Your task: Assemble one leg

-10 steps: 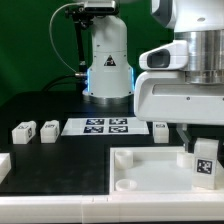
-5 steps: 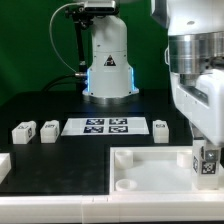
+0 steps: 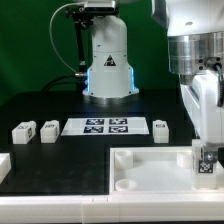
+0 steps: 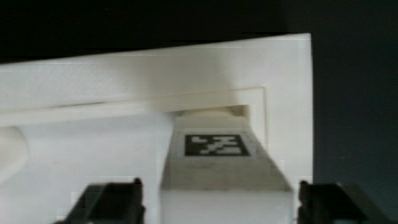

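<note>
The leg (image 4: 221,165) I am working with stands between my two fingers, its black-and-white marker face turned toward my wrist camera. In the exterior view the same leg (image 3: 205,160) sits at the corner of the big white tray (image 3: 150,170) nearest that view's right, low against the tray's raised wall. My pincer (image 3: 206,152) is closed narrow around this leg; in the wrist view my dark fingers (image 4: 111,203) flank its white body on both sides, close against it. Whether the leg's foot already sits in the corner socket I cannot tell, since my own hand covers that spot.

Beyond the tray, on the black table (image 3: 60,105), three more legs lie loose: two (image 3: 24,131) (image 3: 48,130) side by side toward the exterior view's left, and one (image 3: 161,128) just past the tray's far edge. Between them lies the marker board (image 3: 107,126), flat on the table. Behind it stands my white base (image 3: 108,60) with its blue light.
</note>
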You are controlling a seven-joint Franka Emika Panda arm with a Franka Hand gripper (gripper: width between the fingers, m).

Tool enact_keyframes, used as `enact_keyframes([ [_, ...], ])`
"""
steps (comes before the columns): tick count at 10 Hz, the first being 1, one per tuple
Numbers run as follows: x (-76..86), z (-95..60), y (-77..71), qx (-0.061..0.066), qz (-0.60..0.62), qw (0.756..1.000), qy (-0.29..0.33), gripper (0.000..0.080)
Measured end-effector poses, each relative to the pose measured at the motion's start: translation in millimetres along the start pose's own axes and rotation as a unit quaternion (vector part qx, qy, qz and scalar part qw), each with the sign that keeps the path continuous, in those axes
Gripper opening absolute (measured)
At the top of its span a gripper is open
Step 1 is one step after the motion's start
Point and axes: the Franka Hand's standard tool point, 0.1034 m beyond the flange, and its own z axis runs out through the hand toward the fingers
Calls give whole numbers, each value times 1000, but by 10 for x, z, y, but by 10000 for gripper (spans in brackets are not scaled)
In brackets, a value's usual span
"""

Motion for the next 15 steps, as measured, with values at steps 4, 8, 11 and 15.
enact_keyframes([
  [4,15,9,-5,0,-272,962,3,640],
  [8,129,-26,-38,-6,-558,830,18,649],
  [11,137,-25,-58,-2,-551,834,21,540],
  [15,112,-7,-55,3,-388,921,17,291],
])
